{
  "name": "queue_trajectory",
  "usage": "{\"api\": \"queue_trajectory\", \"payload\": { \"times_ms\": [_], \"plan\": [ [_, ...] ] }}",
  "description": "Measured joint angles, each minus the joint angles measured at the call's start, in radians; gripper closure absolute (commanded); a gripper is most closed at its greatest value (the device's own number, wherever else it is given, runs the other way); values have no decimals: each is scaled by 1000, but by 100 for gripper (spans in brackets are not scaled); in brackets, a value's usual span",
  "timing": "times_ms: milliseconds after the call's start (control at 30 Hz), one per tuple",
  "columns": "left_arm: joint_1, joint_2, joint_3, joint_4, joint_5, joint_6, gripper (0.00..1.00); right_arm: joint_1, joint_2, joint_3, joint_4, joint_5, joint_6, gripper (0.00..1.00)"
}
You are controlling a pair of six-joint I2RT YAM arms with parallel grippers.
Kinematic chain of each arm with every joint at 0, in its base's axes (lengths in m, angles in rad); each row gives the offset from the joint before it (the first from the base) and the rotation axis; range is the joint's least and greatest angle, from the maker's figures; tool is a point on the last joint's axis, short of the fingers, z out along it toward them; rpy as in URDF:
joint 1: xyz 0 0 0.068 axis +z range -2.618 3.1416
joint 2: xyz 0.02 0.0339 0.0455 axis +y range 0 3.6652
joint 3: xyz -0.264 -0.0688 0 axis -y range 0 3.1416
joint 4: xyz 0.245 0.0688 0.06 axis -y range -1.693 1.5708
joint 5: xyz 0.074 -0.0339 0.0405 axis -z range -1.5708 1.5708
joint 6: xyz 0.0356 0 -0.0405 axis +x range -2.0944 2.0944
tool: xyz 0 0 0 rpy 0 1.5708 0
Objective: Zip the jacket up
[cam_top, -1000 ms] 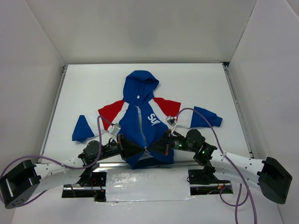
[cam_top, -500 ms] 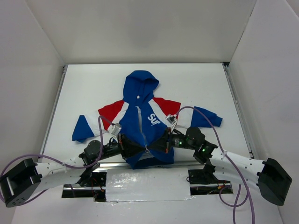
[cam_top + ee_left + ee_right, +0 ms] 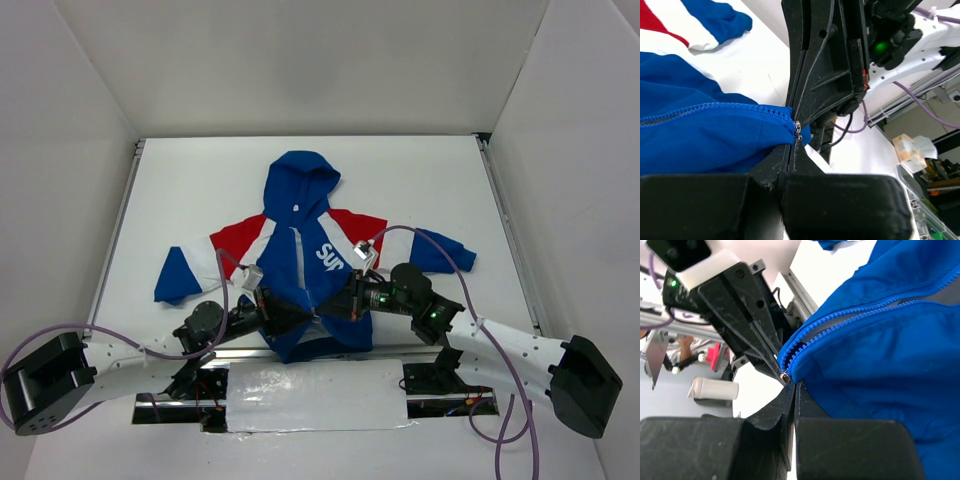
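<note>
The jacket (image 3: 300, 215) lies flat on the white table, hood at the far end, royal blue with red shoulders and white lettering. Its zipper (image 3: 303, 265) runs down the front. My left gripper (image 3: 303, 318) and right gripper (image 3: 328, 309) meet tip to tip at the bottom of the zipper. In the left wrist view the left gripper (image 3: 794, 142) is shut on the blue hem by a small metal zipper end (image 3: 798, 131). In the right wrist view the right gripper (image 3: 795, 385) is shut on the other zipper edge (image 3: 805, 347), beside a metal piece (image 3: 785, 376).
Metal rails run along the table's left side (image 3: 118, 230) and right side (image 3: 510, 230). White walls enclose the table. A taped strip (image 3: 315, 395) lies between the arm bases. Purple cables (image 3: 400, 236) loop over both arms.
My right gripper has turned slightly but hardly moved, still tip to tip with the left gripper at the zipper bottom. The hem between them has bunched slightly.
</note>
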Motion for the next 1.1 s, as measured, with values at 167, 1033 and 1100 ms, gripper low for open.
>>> {"api": "queue_trajectory", "payload": {
  "times_ms": [167, 1033, 1100],
  "plan": [
    [-9, 37, 0, 27, -23, 15, 100, -3, 10, 28, -55, 14, 7, 100],
    [-58, -60, -5, -192, -47, -38, 100, 0, -223, 27, -137, 18, -126, 41],
    [-58, -68, -5, -195, -48, -39, 100, 18, -230, 8, -135, 7, -105, 44]
  ]
}}
